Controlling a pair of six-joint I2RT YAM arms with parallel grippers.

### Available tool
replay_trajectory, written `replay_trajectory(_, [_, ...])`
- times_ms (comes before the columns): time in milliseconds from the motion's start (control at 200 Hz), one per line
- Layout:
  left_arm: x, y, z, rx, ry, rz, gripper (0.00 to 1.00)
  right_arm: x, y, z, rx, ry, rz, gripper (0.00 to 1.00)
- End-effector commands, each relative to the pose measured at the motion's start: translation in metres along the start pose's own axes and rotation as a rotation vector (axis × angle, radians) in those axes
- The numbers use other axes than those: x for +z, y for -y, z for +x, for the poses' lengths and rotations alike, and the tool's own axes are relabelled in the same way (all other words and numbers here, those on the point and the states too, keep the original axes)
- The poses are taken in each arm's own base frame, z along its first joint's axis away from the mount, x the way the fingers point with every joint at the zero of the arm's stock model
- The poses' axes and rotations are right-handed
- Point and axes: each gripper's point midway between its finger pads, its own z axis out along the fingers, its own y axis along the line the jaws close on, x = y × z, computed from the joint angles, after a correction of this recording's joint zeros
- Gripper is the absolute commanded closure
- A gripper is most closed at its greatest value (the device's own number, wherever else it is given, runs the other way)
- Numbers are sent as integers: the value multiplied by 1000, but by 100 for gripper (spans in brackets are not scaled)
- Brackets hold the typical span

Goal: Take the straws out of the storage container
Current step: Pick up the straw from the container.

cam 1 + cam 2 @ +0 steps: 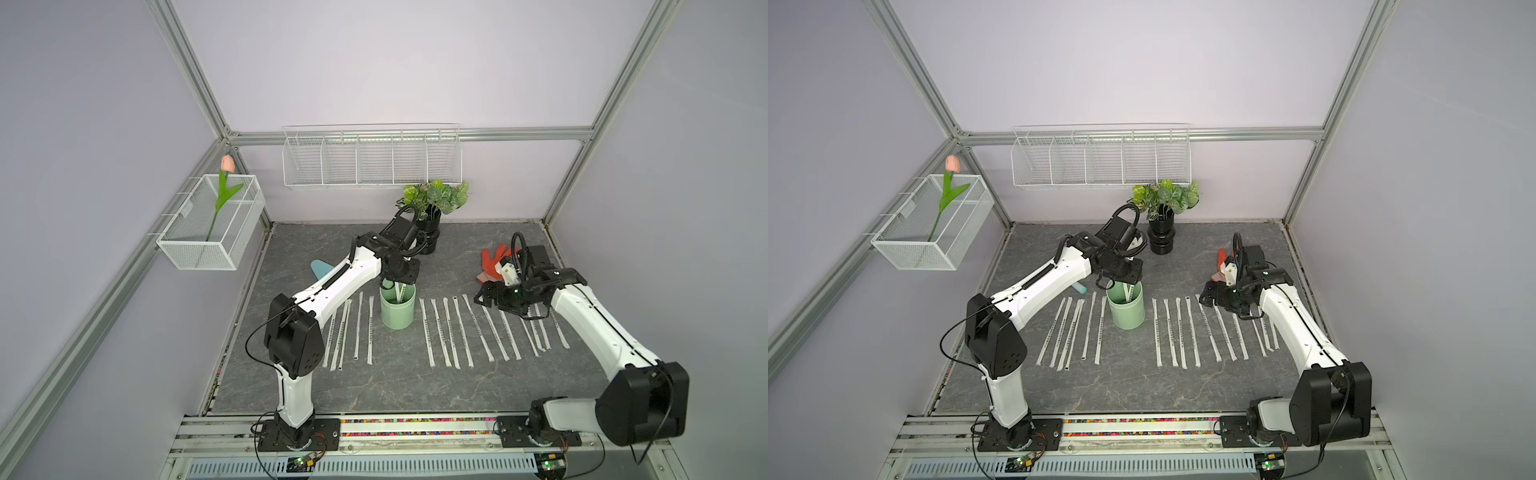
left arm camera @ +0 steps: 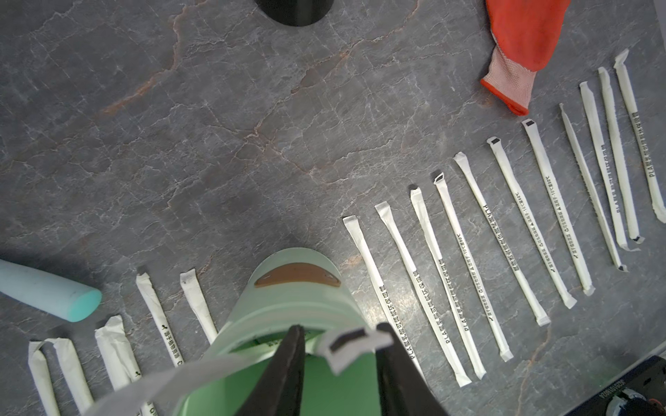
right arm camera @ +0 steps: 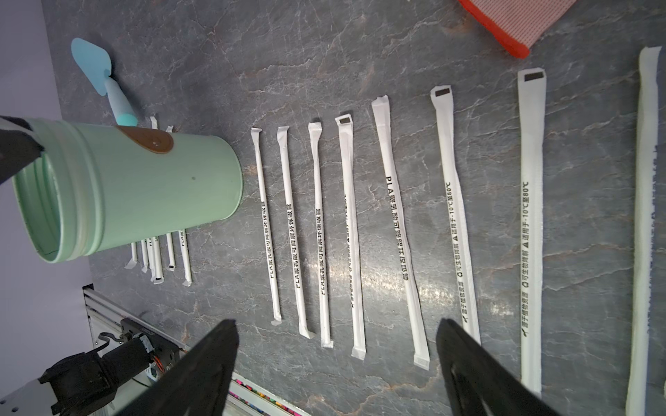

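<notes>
The storage container is a pale mint-green cup (image 1: 397,309) (image 1: 1126,309) standing upright mid-table. My left gripper (image 1: 392,284) (image 2: 342,335) hangs over its mouth. Its jaws stand apart on either side of the top end of a white wrapped straw (image 2: 374,338) that sticks out of the cup. A gap still shows beside that end. A second straw (image 2: 180,374) leans out over the rim. Several straws lie in rows on the table to the cup's left (image 1: 345,332) and right (image 1: 457,332) (image 3: 396,223). My right gripper (image 1: 484,297) (image 3: 337,324) hovers wide open above the right-hand row, holding nothing.
A black ribbed vase with green leaves (image 1: 428,232) stands behind the cup. An orange glove (image 1: 494,259) lies at the back right by the right wrist. A light blue trowel (image 2: 47,291) lies left of the cup. White wire baskets (image 1: 370,158) (image 1: 212,224) hang on the walls.
</notes>
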Motion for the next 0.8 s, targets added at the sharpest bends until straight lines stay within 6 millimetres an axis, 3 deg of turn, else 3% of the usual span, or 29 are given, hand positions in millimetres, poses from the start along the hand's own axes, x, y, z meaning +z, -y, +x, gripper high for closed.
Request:
replay_trajectory(0, [-4,2,-8,21,20,-10,67,1,2,4,14,-8,-7,11])
replay_trajectory(425, [-9,3,-8,21,27,-4,84,2,2,3,18,-7,-8,11])
replay_trajectory(525, [-15,4,-10,21,33,-2,91,3,1,3,17,-5,-11,11])
replay_trajectory(795, [-39,6,-13,17,49,5,93,4,-1,1,19,-3,-27,11])
